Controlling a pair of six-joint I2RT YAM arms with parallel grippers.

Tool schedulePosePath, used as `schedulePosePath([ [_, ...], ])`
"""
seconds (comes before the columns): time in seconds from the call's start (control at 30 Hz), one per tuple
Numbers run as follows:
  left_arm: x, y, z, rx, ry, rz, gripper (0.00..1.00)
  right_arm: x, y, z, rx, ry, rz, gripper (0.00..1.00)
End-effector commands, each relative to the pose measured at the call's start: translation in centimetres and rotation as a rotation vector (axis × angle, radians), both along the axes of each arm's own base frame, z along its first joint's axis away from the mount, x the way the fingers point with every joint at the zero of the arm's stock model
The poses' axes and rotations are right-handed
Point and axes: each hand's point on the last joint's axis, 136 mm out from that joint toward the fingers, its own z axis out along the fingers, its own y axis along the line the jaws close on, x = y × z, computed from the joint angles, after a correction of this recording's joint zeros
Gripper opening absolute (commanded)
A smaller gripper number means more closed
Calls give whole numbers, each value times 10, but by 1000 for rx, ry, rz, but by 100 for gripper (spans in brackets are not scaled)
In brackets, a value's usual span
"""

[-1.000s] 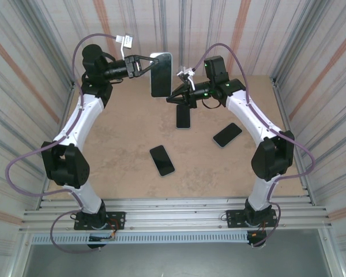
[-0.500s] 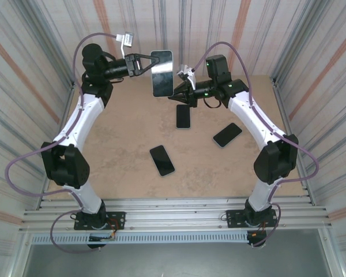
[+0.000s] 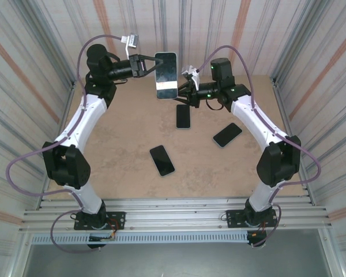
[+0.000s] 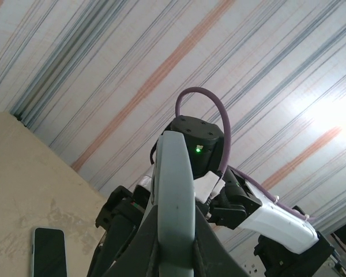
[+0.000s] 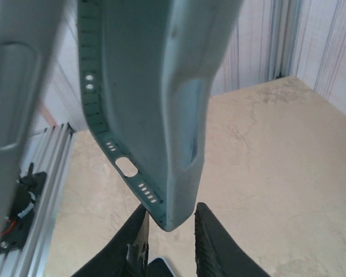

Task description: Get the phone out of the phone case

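Phone case point(image 3: 166, 75) held up in the air at the 12 o'clock end of the table point(image 3: 121, 133), long axis roughly upright in the top view, front face dark and glossy above, pale toward the bottom. Left gripper point(image 3: 153, 67) comes in from 9 o'clock and is clamped on the case's upper left edge; left wrist view shows the case point(image 4: 176, 184) edge-on, pinched between the two fingers. Right gripper point(image 3: 182, 92) sits at the case's 5 o'clock corner. In the right wrist view that corner point(image 5: 173, 213) dips between its fingers point(image 5: 210, 242), gap narrow; can't tell if the pads press it. Flat on the table: nearest phone point(image 3: 183, 116) at the case's 6 o'clock, second phone point(image 3: 227, 134) at 4 o'clock, third phone point(image 3: 162, 160) lower, at 6 o'clock.
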Motion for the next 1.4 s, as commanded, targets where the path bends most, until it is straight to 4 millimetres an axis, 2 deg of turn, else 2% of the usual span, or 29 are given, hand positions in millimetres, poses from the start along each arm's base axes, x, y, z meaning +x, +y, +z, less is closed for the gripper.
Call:
schedulePosePath([
  [0.0, -22, -6, 12, 0, 19, -59, 0, -12, -4, 50, 136, -65, 22, 30],
  [0.23, -16, -9, 14, -31, 43, -38, 0, -21, 1, 50, 176, 25, 61, 38],
  [0.43, 16, 0, 7, -143, 207, 142, 0, -18, 2, 54, 275, 218, 31, 48],
  [0.53, 26, 1, -4, -183, 301, 189, 0, -14, 4, 59, 347, 359, -9, 52],
  [0.73, 36, 4, -30, -200, 433, 233, 0, -12, 7, 57, 463, 564, -84, 51],
  [0.97, 42, 1, -67, -183, 568, 235, 0, -21, 7, 61, 566, 659, -84, 42],
  [1.1, 47, 0, -79, -182, 606, 234, 0, -23, 7, 60, 585, 713, -77, 31],
  [1.37, 50, 0, -99, -164, 673, 245, 18, -21, 4, 56, 604, 753, -101, 13],
])
